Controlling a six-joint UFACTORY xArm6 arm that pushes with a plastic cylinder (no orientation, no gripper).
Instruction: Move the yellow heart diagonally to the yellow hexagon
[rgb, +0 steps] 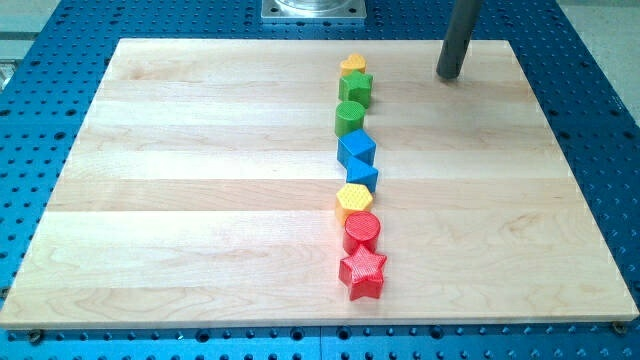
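Note:
The blocks stand in one column down the middle of the wooden board (200, 200). From the view's top: a yellow heart (352, 65), a green star (356, 89), a green cylinder (350, 117), a blue cube (356, 150), a blue triangle (363, 176), a yellow hexagon (354, 200), a red cylinder (362, 231) and a red star (363, 272). Each block touches or nearly touches its neighbours. My tip (449, 74) rests on the board near the view's top right, well to the right of the yellow heart and apart from all blocks.
The board lies on a blue perforated table (60, 30). A grey metal mount (314, 9) shows at the view's top edge, just above the column of blocks.

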